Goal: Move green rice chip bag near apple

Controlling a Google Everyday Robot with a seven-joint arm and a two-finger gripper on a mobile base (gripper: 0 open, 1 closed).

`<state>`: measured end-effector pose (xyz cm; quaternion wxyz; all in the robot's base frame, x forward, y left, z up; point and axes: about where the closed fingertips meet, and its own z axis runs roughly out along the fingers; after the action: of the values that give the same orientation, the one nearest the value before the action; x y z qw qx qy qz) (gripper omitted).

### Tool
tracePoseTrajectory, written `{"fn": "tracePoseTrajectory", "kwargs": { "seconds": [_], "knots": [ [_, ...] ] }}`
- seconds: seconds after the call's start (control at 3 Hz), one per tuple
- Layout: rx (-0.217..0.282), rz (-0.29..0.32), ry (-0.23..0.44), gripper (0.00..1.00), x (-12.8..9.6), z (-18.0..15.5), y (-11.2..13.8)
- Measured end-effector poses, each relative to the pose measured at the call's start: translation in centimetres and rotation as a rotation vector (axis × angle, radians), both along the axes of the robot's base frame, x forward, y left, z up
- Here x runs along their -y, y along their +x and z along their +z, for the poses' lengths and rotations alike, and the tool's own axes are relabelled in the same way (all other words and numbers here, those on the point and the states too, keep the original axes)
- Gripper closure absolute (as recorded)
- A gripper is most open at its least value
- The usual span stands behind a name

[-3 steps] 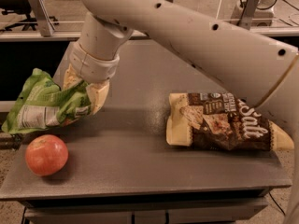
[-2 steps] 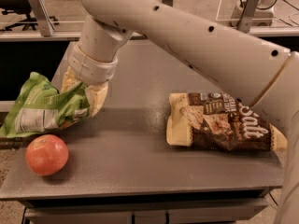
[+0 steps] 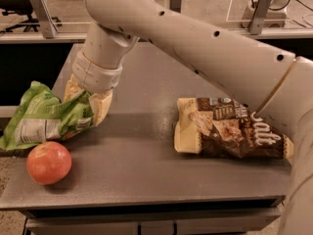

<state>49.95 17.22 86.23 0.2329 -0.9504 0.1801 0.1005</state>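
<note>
The green rice chip bag point(image 3: 41, 119) is crumpled at the table's left edge, partly hanging over it, with its white label facing me. My gripper point(image 3: 84, 115) is opening at the bag's right end, with one yellowish finger point(image 3: 101, 106) in front and the other behind the bag. The red-orange apple point(image 3: 49, 162) sits on the table just below the bag, meeting its lower edge in my view.
A brown and cream "Sea Salt" chip bag point(image 3: 230, 129) lies on the right of the grey table point(image 3: 146, 170). My large white arm point(image 3: 195, 38) spans the upper middle. Railings and a floor lie behind the table.
My gripper and the green bag have sunk slightly toward the table and the apple. The apple and the brown bag have not moved.
</note>
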Motion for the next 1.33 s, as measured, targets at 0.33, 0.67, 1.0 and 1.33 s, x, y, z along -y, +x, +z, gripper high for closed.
{"fn": "tracePoseTrajectory", "kwargs": {
  "seconds": [0.33,0.67,1.0,1.33],
  "knots": [
    [0.0,0.002,-0.001,0.35,-0.1,-0.07,-0.06],
    [-0.001,0.004,-0.001,0.12,-0.2,-0.16,-0.13],
    [-0.002,0.006,-0.002,0.0,-0.28,-0.23,-0.19],
    [-0.002,0.006,-0.002,0.0,-0.27,-0.22,-0.18]
  ]
}}
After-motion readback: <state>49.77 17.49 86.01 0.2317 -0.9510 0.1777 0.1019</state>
